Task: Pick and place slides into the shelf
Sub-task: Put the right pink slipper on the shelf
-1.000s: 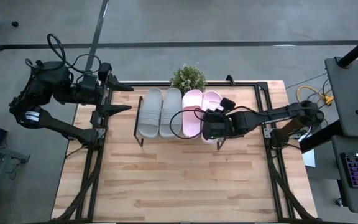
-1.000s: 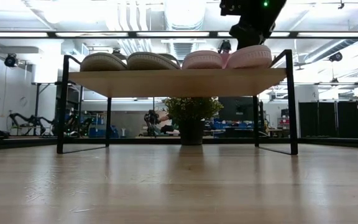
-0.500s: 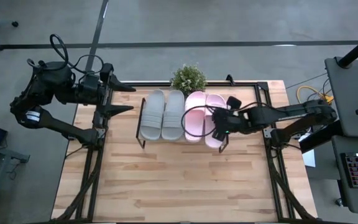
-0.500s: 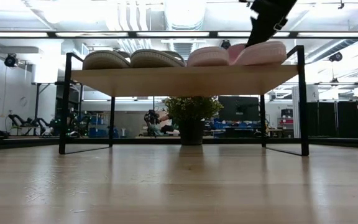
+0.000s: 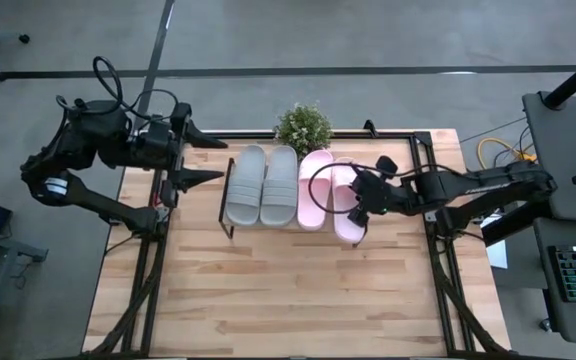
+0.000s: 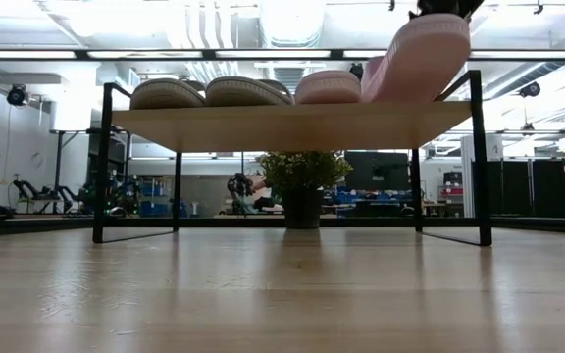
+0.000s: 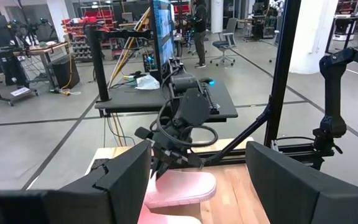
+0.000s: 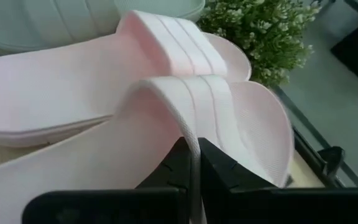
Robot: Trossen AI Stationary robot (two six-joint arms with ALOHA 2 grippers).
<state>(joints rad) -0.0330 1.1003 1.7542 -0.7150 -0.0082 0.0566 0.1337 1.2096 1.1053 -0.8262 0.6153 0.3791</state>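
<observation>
One pink slide (image 5: 349,205) now tilted up off the shelf (image 6: 292,126), right claw (image 5: 360,203) clamped on its strap

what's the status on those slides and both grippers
Right gripper shut on outer pink slide strap, slide tilted up on the shelf. Left gripper open, parked off the shelf's left end. Other three slides shelved; nothing in the way.

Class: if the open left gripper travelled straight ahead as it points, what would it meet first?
Probably the right robot arm; depth is uncertain, though, from the left gripper.
</observation>
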